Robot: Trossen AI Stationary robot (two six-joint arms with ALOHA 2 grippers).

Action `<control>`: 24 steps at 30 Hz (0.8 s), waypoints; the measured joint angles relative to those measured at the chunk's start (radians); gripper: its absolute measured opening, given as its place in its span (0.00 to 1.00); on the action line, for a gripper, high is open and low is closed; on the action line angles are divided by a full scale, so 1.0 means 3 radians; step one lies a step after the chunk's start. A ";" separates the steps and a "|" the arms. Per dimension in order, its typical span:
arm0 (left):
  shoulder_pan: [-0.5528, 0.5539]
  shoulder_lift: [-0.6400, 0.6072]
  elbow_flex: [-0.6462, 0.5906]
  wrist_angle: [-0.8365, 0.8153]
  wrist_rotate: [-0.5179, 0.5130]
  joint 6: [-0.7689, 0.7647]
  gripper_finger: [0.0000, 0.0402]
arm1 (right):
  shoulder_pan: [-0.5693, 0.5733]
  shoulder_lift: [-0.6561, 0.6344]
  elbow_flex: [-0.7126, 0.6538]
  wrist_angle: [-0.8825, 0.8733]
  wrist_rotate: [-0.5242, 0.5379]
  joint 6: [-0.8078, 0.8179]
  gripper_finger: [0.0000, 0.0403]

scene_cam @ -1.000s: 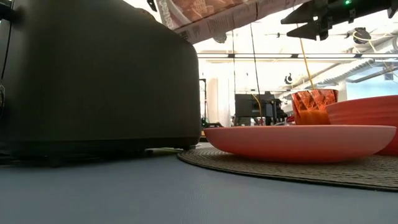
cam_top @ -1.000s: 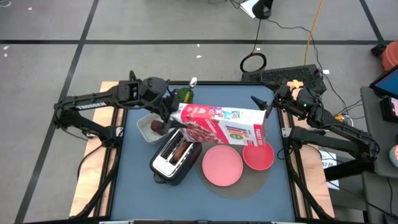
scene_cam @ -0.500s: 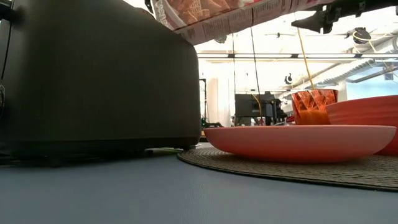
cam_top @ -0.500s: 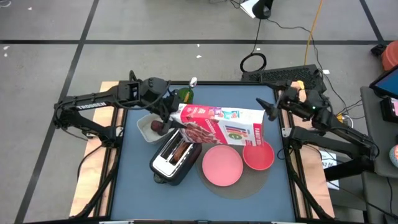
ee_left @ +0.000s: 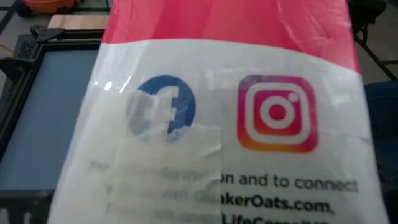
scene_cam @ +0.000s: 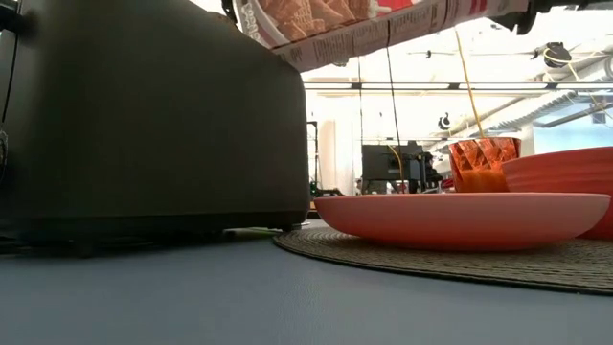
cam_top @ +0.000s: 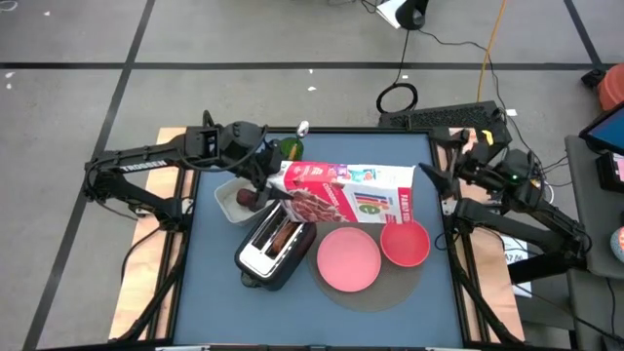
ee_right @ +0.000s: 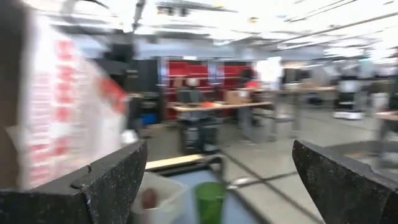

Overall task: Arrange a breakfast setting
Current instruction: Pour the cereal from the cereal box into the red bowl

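Overhead, left gripper [cam_top: 265, 175] clenched on red-and-white cereal box [cam_top: 346, 195], held tipped toward small red bowl [cam_top: 405, 244], presumably for pouring; right gripper [cam_top: 429, 178] spread wide, on the move.

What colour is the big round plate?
Pink. The plate shows best in the high view.

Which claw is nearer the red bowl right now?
Right. The right claw hangs open just beyond the red bowl; the left claw grips the cereal box farther away.
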 joint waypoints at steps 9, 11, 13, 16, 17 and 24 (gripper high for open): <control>0.0001 0.0000 0.0000 0.0003 -0.0074 -0.0068 0.70 | 0.0001 0.0084 0.0000 -0.0002 -0.0609 0.0209 0.98; 0.0000 0.0000 0.0000 0.0001 -0.0072 -0.0081 0.70 | 0.0001 0.0089 0.0000 0.0001 -0.0738 0.0209 0.98; 0.0000 0.0000 0.0000 0.0004 -0.0072 -0.0079 0.70 | 0.0001 0.0089 0.0000 0.0014 -0.0846 0.0230 0.98; 0.0001 0.0000 0.0000 0.0003 -0.0073 -0.0080 0.70 | 0.0001 0.0089 0.0000 0.0030 -0.0931 0.0336 0.98; 0.0001 0.0000 0.0000 0.0003 -0.0073 -0.0080 0.70 | 0.0003 0.0088 0.0000 0.0044 -0.0944 0.0359 0.98; 0.0000 0.0000 0.0000 0.0005 -0.0070 -0.0080 0.70 | 0.0003 0.0149 0.0000 0.0071 -0.1025 0.0371 0.98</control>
